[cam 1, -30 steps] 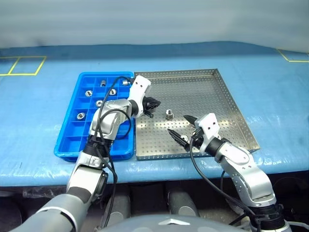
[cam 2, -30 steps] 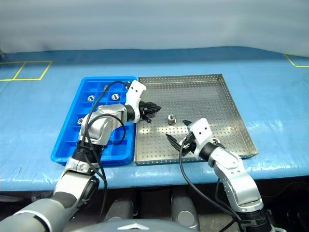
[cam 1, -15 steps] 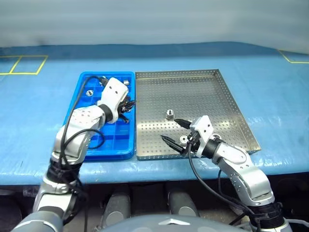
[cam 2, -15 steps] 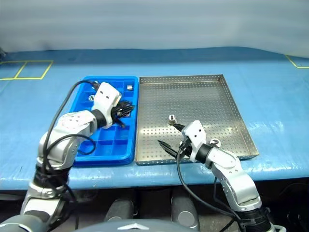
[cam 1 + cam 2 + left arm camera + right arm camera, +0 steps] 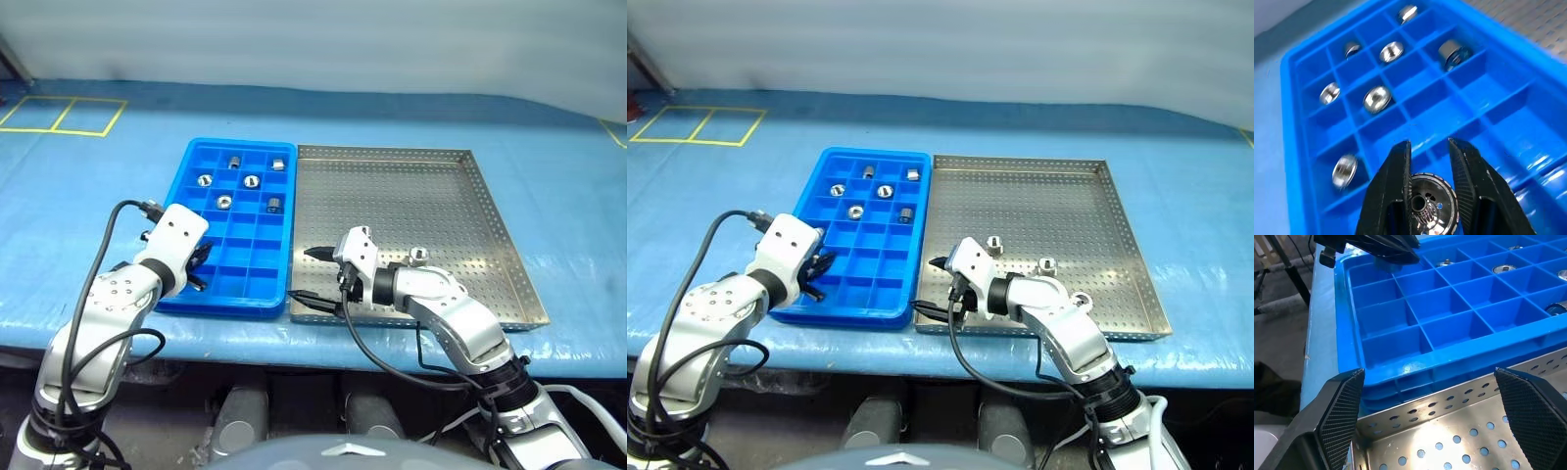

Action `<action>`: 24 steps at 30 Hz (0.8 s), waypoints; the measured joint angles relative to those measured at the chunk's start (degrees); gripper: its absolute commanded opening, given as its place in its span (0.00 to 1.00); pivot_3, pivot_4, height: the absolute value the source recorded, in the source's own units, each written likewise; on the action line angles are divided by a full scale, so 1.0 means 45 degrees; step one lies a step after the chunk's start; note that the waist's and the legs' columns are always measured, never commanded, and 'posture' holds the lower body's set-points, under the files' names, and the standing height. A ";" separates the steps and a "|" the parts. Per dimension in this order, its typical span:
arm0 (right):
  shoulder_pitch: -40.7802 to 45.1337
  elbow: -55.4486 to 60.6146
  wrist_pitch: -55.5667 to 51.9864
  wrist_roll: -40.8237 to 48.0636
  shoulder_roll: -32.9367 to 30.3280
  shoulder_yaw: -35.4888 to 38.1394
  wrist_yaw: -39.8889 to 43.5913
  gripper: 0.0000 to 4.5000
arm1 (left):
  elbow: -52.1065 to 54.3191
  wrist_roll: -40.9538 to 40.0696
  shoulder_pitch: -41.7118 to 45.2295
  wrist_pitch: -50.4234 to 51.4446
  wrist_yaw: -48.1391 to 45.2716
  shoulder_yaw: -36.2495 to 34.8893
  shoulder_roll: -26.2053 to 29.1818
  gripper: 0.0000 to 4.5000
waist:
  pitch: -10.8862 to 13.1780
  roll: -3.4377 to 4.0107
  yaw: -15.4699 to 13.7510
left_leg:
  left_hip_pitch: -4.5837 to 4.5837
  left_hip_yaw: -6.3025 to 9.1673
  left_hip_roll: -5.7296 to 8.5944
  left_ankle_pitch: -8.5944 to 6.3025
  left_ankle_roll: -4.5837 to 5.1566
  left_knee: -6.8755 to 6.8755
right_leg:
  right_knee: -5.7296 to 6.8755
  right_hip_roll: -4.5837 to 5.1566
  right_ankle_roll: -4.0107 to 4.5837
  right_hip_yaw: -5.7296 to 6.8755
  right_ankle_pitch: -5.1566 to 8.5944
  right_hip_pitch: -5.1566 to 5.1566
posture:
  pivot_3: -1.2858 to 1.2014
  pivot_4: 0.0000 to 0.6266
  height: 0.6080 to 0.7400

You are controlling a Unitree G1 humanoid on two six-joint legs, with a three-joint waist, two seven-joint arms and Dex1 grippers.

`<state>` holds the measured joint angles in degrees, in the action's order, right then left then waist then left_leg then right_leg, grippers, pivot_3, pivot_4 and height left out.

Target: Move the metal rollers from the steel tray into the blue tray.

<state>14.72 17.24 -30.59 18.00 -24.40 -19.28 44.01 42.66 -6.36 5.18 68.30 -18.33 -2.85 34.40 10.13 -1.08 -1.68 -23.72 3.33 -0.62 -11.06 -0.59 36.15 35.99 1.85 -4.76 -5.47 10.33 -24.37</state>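
The blue tray (image 5: 245, 279) lies left of the steel tray (image 5: 441, 196). Several metal rollers (image 5: 224, 202) sit in its far compartments. My left gripper (image 5: 201, 264) hovers over the blue tray's near left compartments, shut on a metal roller (image 5: 1427, 203) that sits between its fingers (image 5: 1396, 181). My right gripper (image 5: 313, 276) is open and empty, low over the steel tray's near left corner and pointing at the blue tray's wall. Three loose rollers lie on the steel tray, one (image 5: 996, 244) just beyond the right hand and two (image 5: 418, 255) to its right.
Both trays rest on a blue-covered table whose front edge (image 5: 294, 338) runs just below them. Yellow tape squares (image 5: 64, 116) mark the far left. The steel tray's far half (image 5: 392, 181) is bare. The blue tray's near rows (image 5: 1400, 313) hold nothing.
My left gripper has carried the roller from the steel tray's left side across to the blue tray's near left. My right gripper swung left to the steel tray's near left corner, still open.
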 measured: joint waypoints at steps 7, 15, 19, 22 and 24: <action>-0.0054 -0.0087 -0.0058 -0.0177 0.0090 -0.0005 -0.0206 1.00 | 0.0656 0.0272 -0.0896 0.0605 0.0474 -0.0328 -0.0003 0.19 | 0.0000 -0.0003 -0.0299 | -0.0001 0.0000 -0.0002 -0.0003 -0.0008 0.0000 | -0.0003 0.0004 0.0007 0.0008 0.0004 -0.0002 | 0.63 0.24 1.00; -0.0181 -0.0066 -0.0193 -0.0194 0.0074 0.0161 -0.0543 1.00 | 0.0322 0.0328 -0.0940 0.0108 0.0473 0.0024 0.0304 0.55 | -0.0001 -0.0003 -0.0297 | -0.0003 -0.0004 -0.0010 -0.0009 -0.0018 -0.0016 | -0.0003 0.0005 0.0025 0.0018 0.0013 -0.0013 | 0.61 0.24 1.00; -0.0382 -0.0031 -0.0259 -0.0210 0.0056 0.0357 -0.0754 1.00 | 0.0147 0.0307 -0.0156 -0.0366 0.0768 -0.0148 -0.0411 0.61 | -0.0001 -0.0005 -0.0321 | -0.0010 0.0002 -0.0010 -0.0006 -0.0024 -0.0021 | -0.0008 0.0005 0.0027 0.0030 0.0014 -0.0014 | 0.61 0.24 1.00; -0.0500 0.0076 -0.0270 -0.0252 0.0019 0.0474 -0.0970 1.00 | 0.0135 -0.0257 0.0791 -0.1310 0.0495 -0.0319 -0.1319 0.61 | -0.0004 -0.0011 -0.0317 | -0.0011 0.0000 -0.0009 -0.0001 -0.0037 -0.0020 | -0.0009 0.0007 0.0028 0.0030 0.0013 -0.0010 | 0.61 0.24 1.00; -0.0558 0.0143 -0.0276 -0.0291 0.0016 0.0571 -0.1169 1.00 | 0.0128 -0.1138 0.1628 -0.2124 -0.0148 -0.0194 -0.2209 0.61 | -0.0007 -0.0017 -0.0340 | -0.0012 0.0001 -0.0007 0.0004 -0.0048 -0.0018 | -0.0012 0.0008 0.0029 0.0033 0.0012 -0.0006 | 0.61 0.24 1.00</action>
<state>12.21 17.88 -31.83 16.70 -24.32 -16.71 38.75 43.24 -11.48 12.51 58.74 -18.99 -3.72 24.46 10.10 -1.16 -3.21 -23.77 3.33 -0.65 -11.05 -0.81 36.07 35.94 1.88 -4.63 -5.32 10.39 -24.40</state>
